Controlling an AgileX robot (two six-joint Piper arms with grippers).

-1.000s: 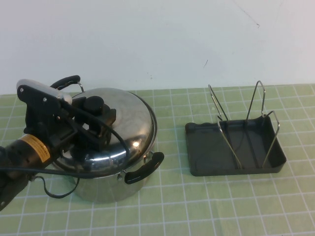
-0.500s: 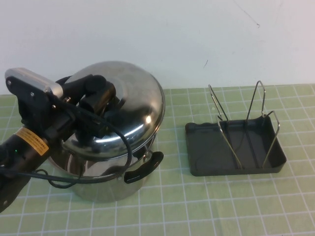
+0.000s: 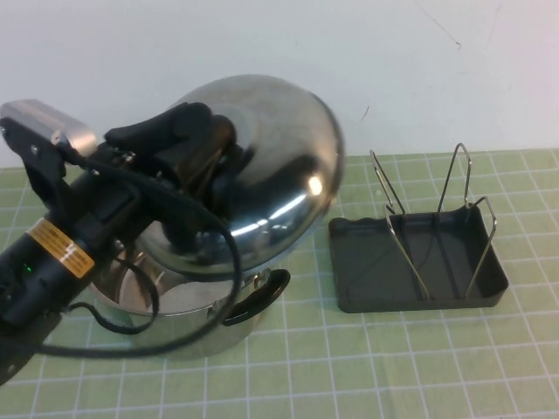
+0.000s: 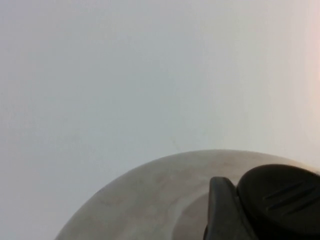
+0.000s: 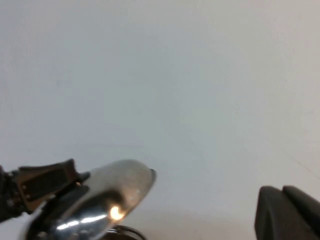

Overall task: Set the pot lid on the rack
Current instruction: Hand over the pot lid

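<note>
The pot lid is shiny, domed steel. It hangs tilted in the air above the open steel pot. My left gripper is shut on the lid's black knob, which its fingers mostly hide. The lid also shows in the left wrist view and in the right wrist view. The rack, a dark grey tray with upright wire loops, stands empty to the right of the pot. My right gripper is out of the high view; its fingers are together and hold nothing.
The pot has two black handles, one facing front. A green checked mat covers the table. A white wall stands close behind. My left arm's cable loops in front of the pot.
My left gripper has lifted the lid off the pot, up and to the right, tilting it more upright. The pot's inside now shows. The rack has not moved.
</note>
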